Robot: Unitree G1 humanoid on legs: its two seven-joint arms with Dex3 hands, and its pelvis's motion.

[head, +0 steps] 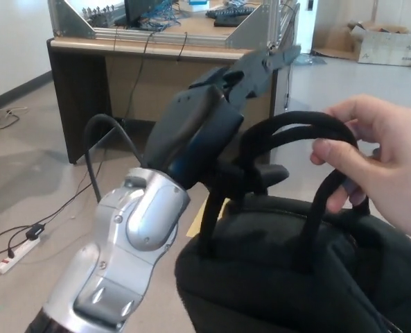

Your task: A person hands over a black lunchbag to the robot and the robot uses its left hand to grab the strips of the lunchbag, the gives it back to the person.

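Note:
A black lunchbag fills the lower right of the head view. Its two black straps arch upward, and a person's hand holds them up from the right. My left hand reaches up from the lower left on its silver forearm. It is open, with the fingers stretched above the straps and the thumb below them. The left ends of the straps pass between thumb and fingers, close to the palm. My right hand does not show.
A wooden desk with cables and metal frames stands behind my arm. A power strip and cords lie on the floor at the left. A cardboard box sits far back right.

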